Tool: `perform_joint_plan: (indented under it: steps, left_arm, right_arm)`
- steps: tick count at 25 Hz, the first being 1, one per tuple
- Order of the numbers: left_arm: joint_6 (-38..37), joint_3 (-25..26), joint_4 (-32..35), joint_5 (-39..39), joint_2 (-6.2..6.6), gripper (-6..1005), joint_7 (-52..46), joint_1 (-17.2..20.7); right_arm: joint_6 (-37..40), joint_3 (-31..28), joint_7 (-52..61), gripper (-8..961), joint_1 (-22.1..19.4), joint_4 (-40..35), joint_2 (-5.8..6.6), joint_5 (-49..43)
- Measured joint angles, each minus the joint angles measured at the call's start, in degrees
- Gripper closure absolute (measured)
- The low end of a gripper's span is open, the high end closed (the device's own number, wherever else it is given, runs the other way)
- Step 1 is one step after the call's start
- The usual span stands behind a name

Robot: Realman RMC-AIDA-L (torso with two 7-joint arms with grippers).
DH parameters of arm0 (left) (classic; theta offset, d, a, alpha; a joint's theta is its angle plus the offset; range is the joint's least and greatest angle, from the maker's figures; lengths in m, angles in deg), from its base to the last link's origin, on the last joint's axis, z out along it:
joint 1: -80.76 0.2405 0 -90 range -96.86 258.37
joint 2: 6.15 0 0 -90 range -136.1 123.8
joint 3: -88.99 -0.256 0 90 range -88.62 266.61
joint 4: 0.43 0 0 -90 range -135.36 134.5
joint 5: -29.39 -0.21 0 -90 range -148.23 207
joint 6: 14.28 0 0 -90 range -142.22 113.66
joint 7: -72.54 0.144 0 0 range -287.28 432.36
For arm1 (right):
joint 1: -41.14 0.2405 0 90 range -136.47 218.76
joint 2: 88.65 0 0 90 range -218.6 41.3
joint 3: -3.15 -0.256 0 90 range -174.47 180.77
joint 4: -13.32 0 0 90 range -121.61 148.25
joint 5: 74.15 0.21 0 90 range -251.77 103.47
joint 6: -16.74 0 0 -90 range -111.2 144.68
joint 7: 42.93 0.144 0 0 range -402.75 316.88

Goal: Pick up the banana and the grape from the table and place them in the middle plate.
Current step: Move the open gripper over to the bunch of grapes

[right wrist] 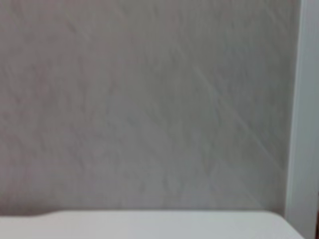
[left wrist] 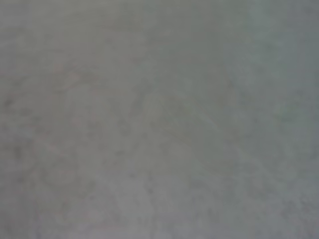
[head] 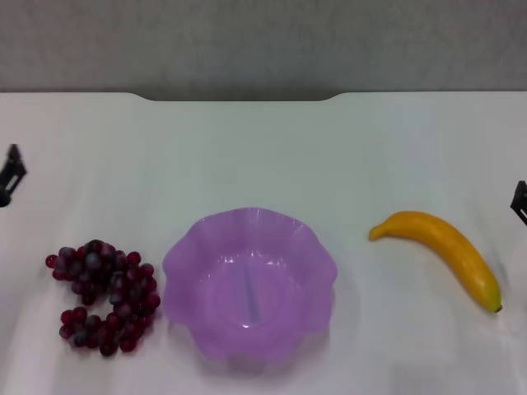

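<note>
- Three task items rest on the white table (head: pixel 263 156): the grape bunch (head: pixel 103 296), the purple middle plate (head: pixel 249 284) and the banana (head: pixel 445 251).
- Grape bunch: lies just beside the plate on my left side, close to its scalloped rim (contact cannot be confirmed).
- Banana: lies on my right side, clearly apart from the plate, stem end toward the plate, dark tip toward the near right.
- Middle plate: sits between the two fruits, near the front edge, nothing inside it.
- My left gripper (head: pixel 11 174): only a dark sliver shows at the left border, beyond the grapes; I cannot tell whether my fingers are spread or pressed together.
- My right gripper (head: pixel 520 202): a dark sliver at the right border, near the banana; finger state likewise cannot be told.
- Wrist views: left shows only a grey surface; right shows a grey wall (right wrist: pixel 144 99) above the table's far edge.
</note>
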Motion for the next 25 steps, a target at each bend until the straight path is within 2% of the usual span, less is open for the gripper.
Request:
perform_joint_plan:
  steps: [6, 14, 18, 25]
  left_arm:
    - [0.2, 0.4, -0.1, 0.9, 0.27, 116, -5.4, 1.0]
    - [3.2, -0.1, -0.1, 0.7, 0.25, 120, -6.6, 0.7]
    - [7.1, -0.9, 0.2, -0.3, 0.42, 122, -6.4, 0.4]
    - [6.8, -1.4, 0.5, -2.1, 0.34, 117, -9.8, -0.3]
  right_arm:
    - [8.5, 3.4, 0.2, 62, -2.1, 1.5, -0.03, 0.0]
    - [6.1, 3.7, 0.0, 62, -1.3, 2.7, 0.1, 0.3]
    - [4.9, 3.4, 0.0, 62, -1.1, 2.9, 0.17, 0.6]
    - [1.6, 3.6, 0.0, 62, -0.5, 2.4, 0.34, 0.6]
